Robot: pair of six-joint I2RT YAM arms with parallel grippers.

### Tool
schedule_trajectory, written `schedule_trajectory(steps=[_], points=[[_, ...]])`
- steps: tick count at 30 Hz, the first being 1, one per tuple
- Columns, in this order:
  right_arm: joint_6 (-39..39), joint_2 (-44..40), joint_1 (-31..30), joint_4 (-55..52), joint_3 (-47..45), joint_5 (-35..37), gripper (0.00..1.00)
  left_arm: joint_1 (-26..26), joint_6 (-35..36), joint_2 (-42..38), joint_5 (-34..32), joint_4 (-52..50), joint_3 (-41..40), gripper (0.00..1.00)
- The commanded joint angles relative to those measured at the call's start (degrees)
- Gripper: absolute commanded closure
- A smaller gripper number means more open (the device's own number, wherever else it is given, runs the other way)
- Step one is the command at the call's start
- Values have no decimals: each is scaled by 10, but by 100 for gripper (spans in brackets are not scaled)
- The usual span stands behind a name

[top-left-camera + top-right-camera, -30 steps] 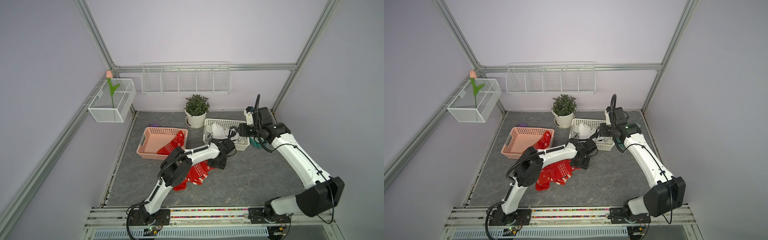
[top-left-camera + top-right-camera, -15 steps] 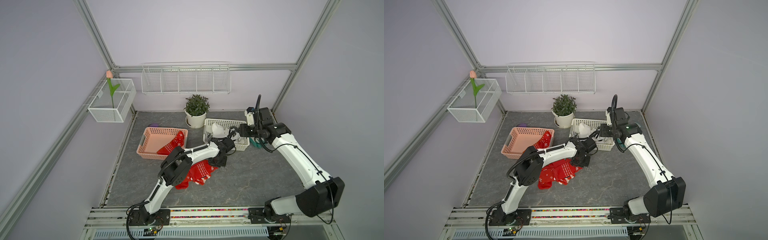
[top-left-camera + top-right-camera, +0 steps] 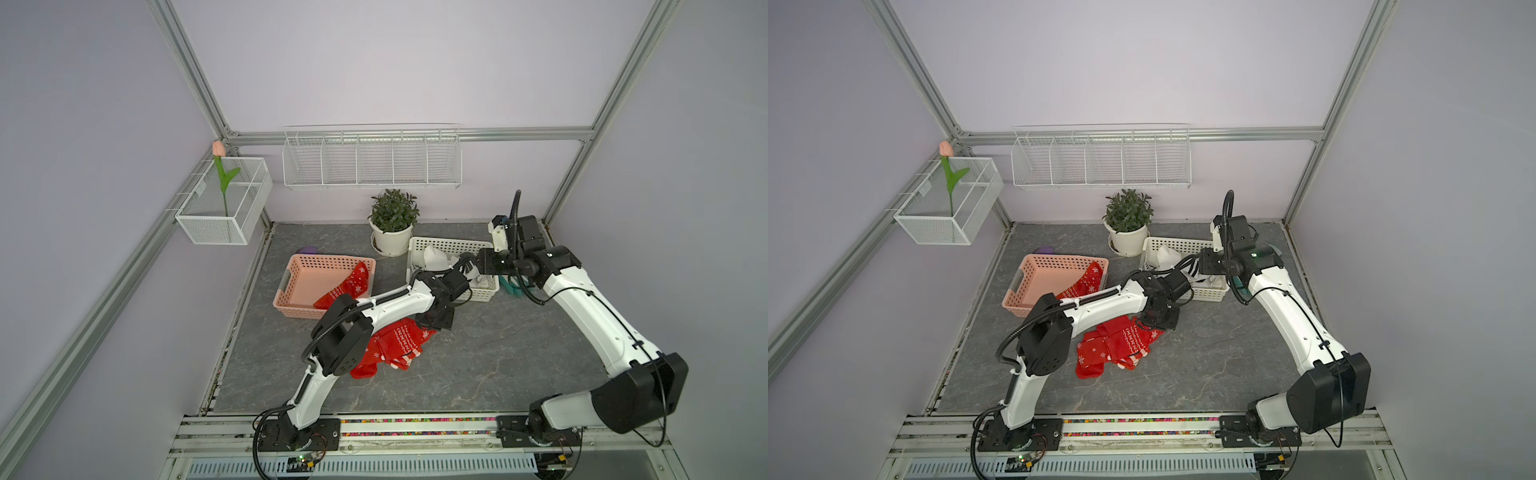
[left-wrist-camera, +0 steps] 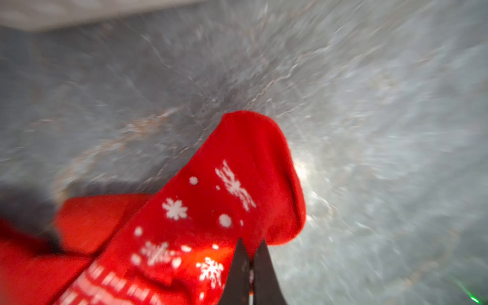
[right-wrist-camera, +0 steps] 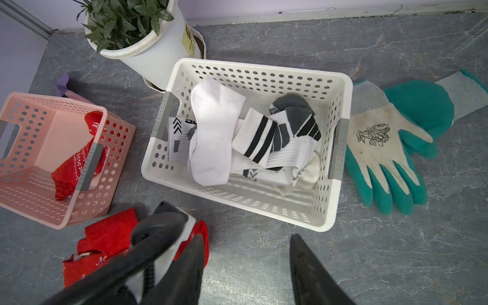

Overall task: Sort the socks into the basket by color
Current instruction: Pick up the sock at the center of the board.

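Because the left gripper (image 4: 250, 245) had its jaws pressed together on only a thin fold of a red snowflake-patterned fabric sock (image 4: 232, 171) at the right end of the red heap (image 3: 390, 349) on the grey stone-look table (image 3: 498, 365), the lift wanted a slow, straight rise so the pinch would neither slip nor drag its neighbours. Farther left, the pink perforated plastic basket (image 3: 291, 286) held one red sock (image 3: 351, 284), so the carry would need to clear its near rim. Far right, the right gripper (image 5: 247, 237) hung spread and empty above the white perforated basket (image 5: 340, 87) of white striped socks (image 5: 214, 132).
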State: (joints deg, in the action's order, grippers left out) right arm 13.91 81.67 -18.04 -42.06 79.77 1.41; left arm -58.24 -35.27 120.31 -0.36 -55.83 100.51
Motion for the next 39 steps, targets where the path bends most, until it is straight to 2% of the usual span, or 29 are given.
schedule_trajectory(steps=[1, 13, 18, 26, 39], points=[[-1, 4, 3, 10, -12, -10, 46, -1, -8, -61, -24, -30, 16, 100], [3, 9, 2, 18, -14, -23, 46, 0, 4, -139, -103, -111, 74, 100], [6, 10, 2, 22, -18, -28, 46, 14, 4, -167, -136, -129, 75, 100], [2, 21, 2, 23, -15, -37, 45, 70, 9, -216, -155, -122, 27, 100], [3, 33, 1, 25, -9, -41, 45, 174, 55, -261, -169, -120, 26, 100]])
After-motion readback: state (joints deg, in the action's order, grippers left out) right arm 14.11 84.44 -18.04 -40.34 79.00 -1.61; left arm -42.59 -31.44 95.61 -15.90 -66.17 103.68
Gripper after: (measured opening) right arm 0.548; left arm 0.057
